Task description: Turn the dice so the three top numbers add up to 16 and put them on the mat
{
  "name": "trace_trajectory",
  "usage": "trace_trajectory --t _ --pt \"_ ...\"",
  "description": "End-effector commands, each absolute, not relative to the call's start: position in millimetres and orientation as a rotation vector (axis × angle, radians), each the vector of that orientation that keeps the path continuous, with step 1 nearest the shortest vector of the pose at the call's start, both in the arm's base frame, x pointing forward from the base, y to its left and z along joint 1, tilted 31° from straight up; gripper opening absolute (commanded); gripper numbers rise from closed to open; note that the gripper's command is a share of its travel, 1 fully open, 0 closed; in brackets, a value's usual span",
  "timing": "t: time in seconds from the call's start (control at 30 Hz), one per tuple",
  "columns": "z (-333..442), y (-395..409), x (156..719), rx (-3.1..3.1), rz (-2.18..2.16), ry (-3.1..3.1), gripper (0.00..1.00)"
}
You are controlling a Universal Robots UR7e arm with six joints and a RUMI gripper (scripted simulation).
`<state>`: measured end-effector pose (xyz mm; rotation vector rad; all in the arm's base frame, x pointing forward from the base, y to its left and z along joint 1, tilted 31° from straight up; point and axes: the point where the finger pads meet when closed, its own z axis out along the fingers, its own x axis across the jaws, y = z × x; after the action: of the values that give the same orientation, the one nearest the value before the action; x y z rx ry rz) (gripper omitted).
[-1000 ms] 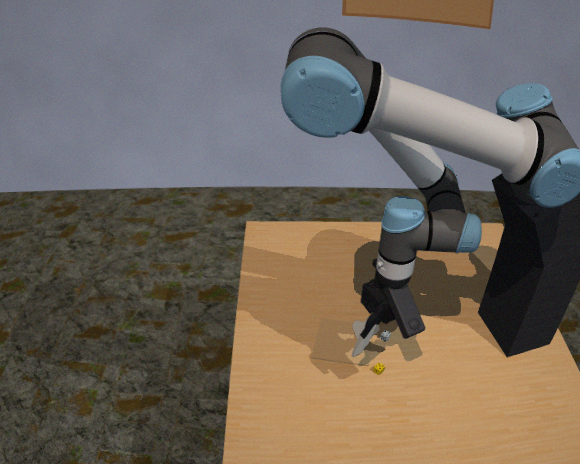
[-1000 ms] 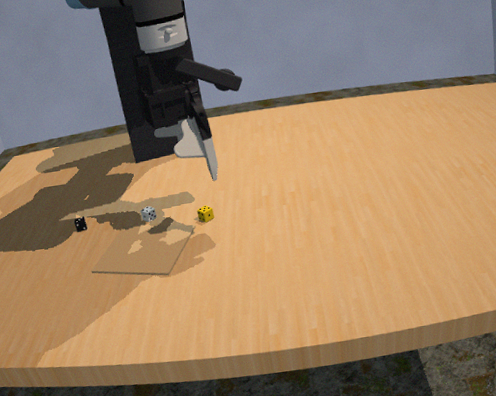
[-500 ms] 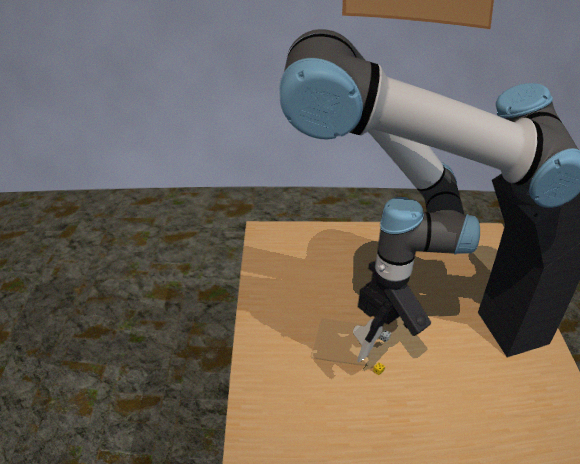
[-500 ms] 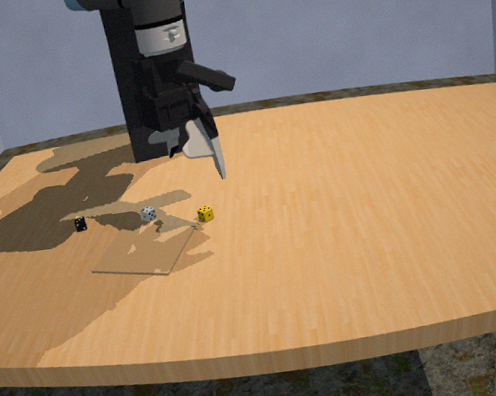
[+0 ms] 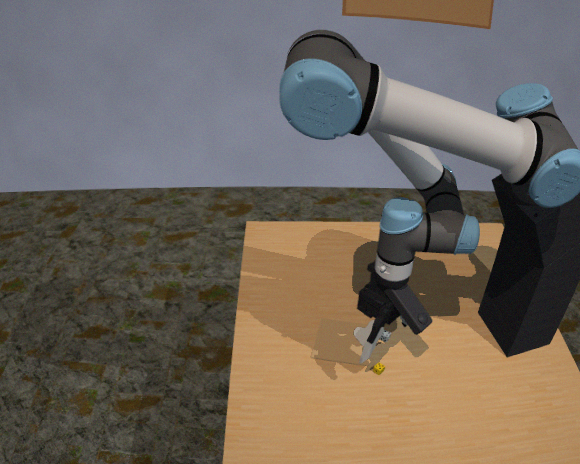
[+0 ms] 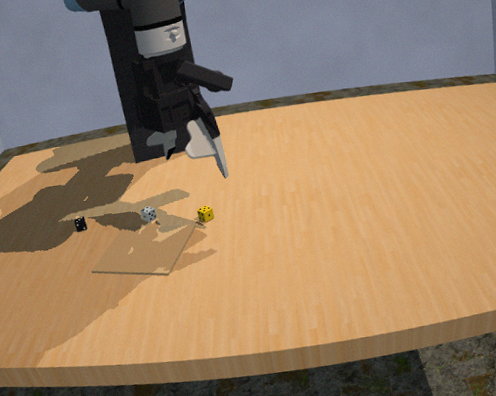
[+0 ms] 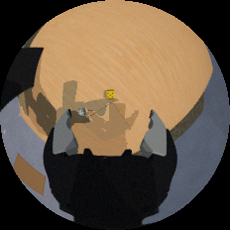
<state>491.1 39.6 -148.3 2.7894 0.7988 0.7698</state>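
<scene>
Three dice lie on the wooden table (image 6: 359, 200). The yellow die (image 5: 379, 369) (image 6: 205, 214) (image 7: 111, 93) sits just off the right corner of the thin tan mat (image 5: 332, 345) (image 6: 140, 257) (image 7: 113, 130). The white die (image 6: 148, 213) (image 7: 80, 112) (image 5: 385, 337) sits just behind the mat's far edge. The black die (image 6: 80, 224) lies further left in the arm's shadow, clear of the mat. My gripper (image 5: 372, 347) (image 6: 198, 164) (image 7: 110, 109) is open and empty. It hangs a little above the table, over the mat's far edge between the white and yellow dice. The pips are too small to read.
The arm's black base (image 5: 530, 280) (image 6: 135, 131) stands on the table behind the dice. The table's edges run close at the left in the top view and at the front in the exterior view. A mottled floor (image 5: 100, 300) surrounds the table.
</scene>
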Motion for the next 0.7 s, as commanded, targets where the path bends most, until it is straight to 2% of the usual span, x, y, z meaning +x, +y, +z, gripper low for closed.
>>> trace_trajectory --t 0.0,0.07,0.1,0.67 --pt "-148.0 39.6 491.3 2.786 0.770 0.804 1.00" --pt "-148.0 39.6 491.3 2.786 0.770 0.804 1.00" --pt "-148.0 39.6 491.3 2.786 0.770 0.804 0.21" --pt "-148.0 39.6 491.3 2.786 0.770 0.804 0.21"
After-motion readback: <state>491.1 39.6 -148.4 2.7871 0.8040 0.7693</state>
